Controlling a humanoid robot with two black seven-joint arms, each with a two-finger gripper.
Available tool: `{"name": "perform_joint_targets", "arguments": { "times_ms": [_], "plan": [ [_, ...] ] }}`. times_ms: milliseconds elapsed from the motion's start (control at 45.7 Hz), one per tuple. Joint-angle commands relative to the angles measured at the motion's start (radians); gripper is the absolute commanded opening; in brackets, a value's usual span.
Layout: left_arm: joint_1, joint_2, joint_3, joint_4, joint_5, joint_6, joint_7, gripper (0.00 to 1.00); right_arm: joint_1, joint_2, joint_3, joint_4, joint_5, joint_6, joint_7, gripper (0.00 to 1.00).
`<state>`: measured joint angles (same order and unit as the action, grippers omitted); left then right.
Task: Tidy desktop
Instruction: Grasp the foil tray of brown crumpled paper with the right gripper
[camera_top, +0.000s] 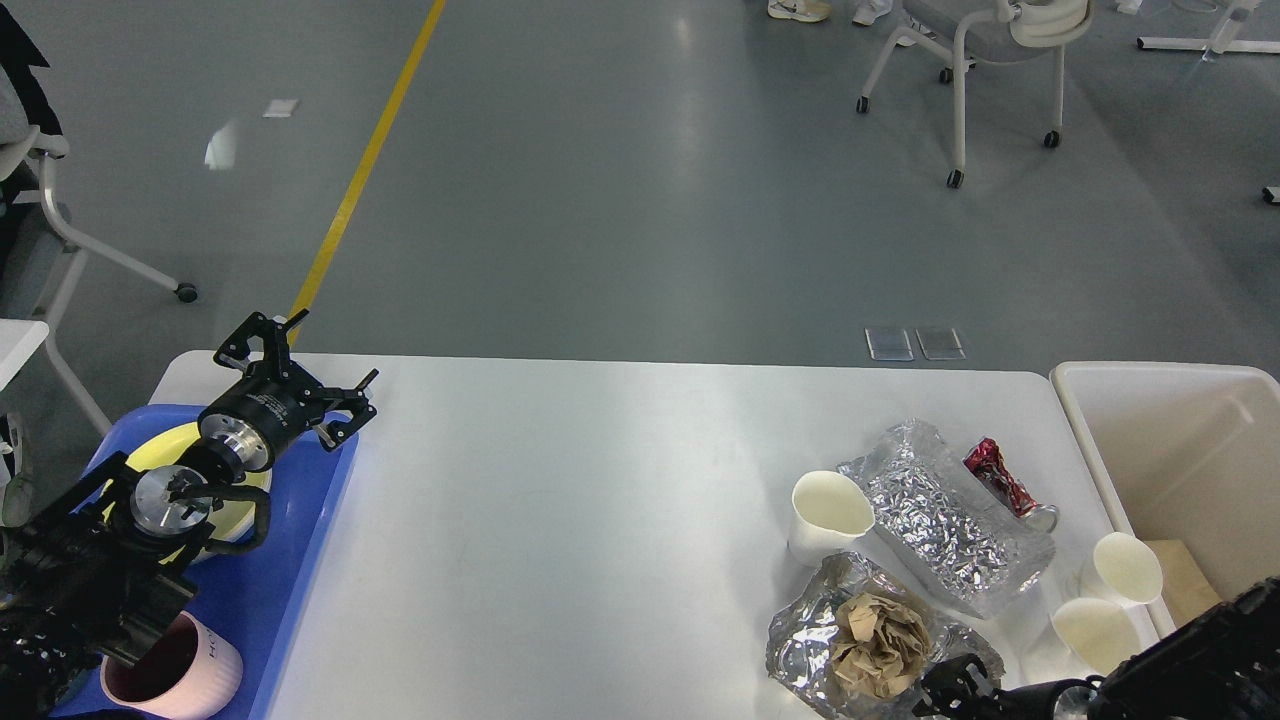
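Note:
The white desktop (600, 500) carries litter at its right end: a silver foil bag (945, 510), a red wrapper (1000, 478), a foil sheet with crumpled brown paper (880, 640), and three white paper cups (828, 510) (1128, 568) (1095, 630). My left gripper (305, 370) hangs open and empty over the far corner of the blue tray (290, 560). My right gripper (955, 692) shows only partly at the bottom edge, just in front of the foil sheet; its fingers cannot be made out.
On the blue tray sit a yellow plate (165, 448) and a pink cup (185, 670). A cream-white bin (1180, 460) stands off the table's right end with brown paper inside. Chairs stand on the floor at the left and far right.

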<state>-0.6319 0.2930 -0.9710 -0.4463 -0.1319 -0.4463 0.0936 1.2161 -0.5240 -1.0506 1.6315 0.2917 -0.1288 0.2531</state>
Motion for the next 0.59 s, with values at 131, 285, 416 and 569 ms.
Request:
{"name": "perform_joint_targets", "arguments": {
  "times_ms": [131,285,416,569],
  "plan": [
    [0.0,0.0,0.0,0.0,0.0,0.0,0.0,1.0,-0.029,0.027,0.007,-0.002,-0.006,-0.057,0.014,0.0],
    [0.0,0.0,0.0,0.0,0.0,0.0,0.0,1.0,-0.049,0.032,0.032,0.005,0.001,-0.075,0.015,0.18],
    [0.0,0.0,0.0,0.0,0.0,0.0,0.0,1.0,-0.061,0.03,0.029,0.005,-0.002,-0.08,0.014,0.0],
    [0.0,0.0,0.0,0.0,0.0,0.0,0.0,1.0,-0.063,0.024,0.029,0.013,-0.003,-0.164,0.015,0.0]
  ]
}}
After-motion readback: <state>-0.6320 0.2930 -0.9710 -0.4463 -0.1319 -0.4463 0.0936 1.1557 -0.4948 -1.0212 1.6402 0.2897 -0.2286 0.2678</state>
